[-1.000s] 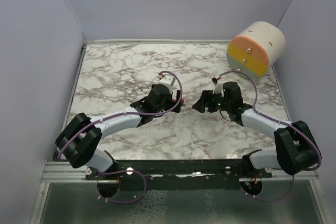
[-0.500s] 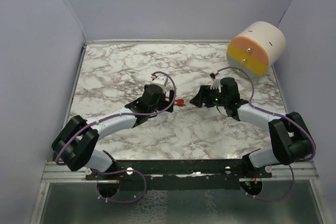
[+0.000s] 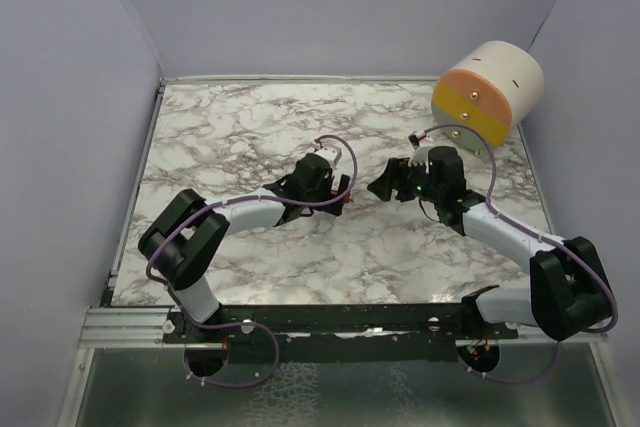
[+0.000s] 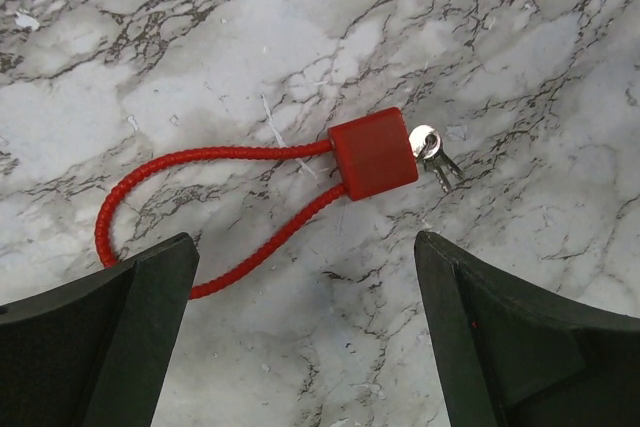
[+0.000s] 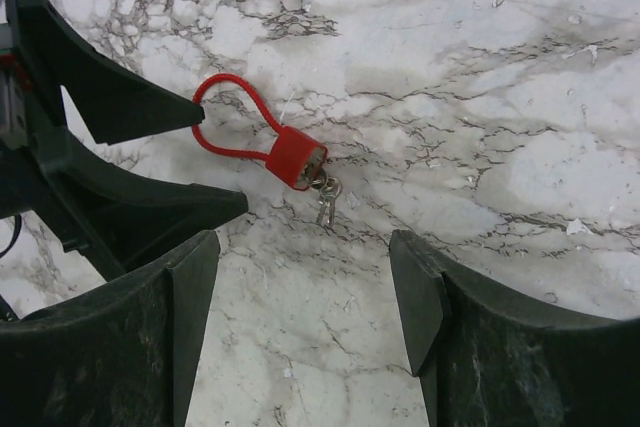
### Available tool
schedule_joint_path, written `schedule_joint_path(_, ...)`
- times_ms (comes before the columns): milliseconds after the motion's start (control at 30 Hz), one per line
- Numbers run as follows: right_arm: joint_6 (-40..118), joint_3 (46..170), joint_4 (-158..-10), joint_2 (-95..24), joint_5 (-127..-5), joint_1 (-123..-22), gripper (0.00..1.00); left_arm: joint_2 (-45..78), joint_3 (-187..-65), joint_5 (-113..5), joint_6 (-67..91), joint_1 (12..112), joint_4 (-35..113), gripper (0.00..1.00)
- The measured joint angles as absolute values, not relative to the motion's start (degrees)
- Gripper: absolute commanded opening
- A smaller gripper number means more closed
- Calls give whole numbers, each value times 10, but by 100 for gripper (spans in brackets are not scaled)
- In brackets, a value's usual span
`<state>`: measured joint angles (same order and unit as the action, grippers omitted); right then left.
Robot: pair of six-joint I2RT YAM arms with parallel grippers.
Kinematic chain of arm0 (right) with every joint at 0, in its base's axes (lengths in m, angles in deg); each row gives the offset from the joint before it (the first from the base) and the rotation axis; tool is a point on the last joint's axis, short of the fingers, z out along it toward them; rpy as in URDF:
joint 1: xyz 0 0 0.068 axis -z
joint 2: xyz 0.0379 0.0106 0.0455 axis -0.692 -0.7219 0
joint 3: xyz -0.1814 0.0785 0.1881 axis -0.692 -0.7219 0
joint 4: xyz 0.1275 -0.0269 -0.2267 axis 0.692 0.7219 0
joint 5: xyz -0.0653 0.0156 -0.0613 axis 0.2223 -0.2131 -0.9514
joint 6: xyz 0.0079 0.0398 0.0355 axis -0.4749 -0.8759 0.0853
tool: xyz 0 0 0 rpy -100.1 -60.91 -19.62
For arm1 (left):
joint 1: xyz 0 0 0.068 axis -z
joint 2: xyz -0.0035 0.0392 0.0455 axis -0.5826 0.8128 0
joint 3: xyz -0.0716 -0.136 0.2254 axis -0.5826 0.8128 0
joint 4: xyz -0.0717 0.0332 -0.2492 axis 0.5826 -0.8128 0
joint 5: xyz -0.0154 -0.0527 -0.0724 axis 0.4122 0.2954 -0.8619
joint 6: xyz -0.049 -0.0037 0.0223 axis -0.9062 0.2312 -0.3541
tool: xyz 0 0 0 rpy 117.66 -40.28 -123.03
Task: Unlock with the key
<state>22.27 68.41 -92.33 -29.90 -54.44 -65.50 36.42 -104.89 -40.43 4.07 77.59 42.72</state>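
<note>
A red cable lock lies flat on the marble table. In the left wrist view its red body (image 4: 374, 153) has a small bunch of silver keys (image 4: 437, 165) at its right end, and its cable loop (image 4: 150, 187) runs left. My left gripper (image 4: 305, 247) is open and empty, hovering just short of the lock. My right gripper (image 5: 303, 242) is open and empty, facing the lock body (image 5: 296, 157) and keys (image 5: 326, 203) from the other side. In the top view the lock (image 3: 346, 199) lies between the left gripper (image 3: 340, 190) and the right gripper (image 3: 381, 187).
A cream cylinder with an orange and yellow face (image 3: 487, 92) stands at the back right corner. Grey walls close the table (image 3: 250, 127) on the left, back and right. The left gripper's fingers (image 5: 120, 102) show in the right wrist view next to the cable loop.
My left gripper has moved down, closer to the lock, and its arm has swung lower. The right gripper has shifted only slightly. The lock stays on the table.
</note>
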Motion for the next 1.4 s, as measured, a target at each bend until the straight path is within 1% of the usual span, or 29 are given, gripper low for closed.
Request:
schedule_joint_path(367, 237, 684, -902, -278, -570, -655, 71, 397, -1048, -429, 33, 776, 424, 93)
schedule_joint_path(1200, 239, 684, -898, -282, -572, -655, 71, 397, -1037, -441, 21, 774, 443, 92)
schedule_joint_path(1400, 240, 684, -898, -288, -572, -655, 71, 397, -1037, -441, 21, 774, 443, 89)
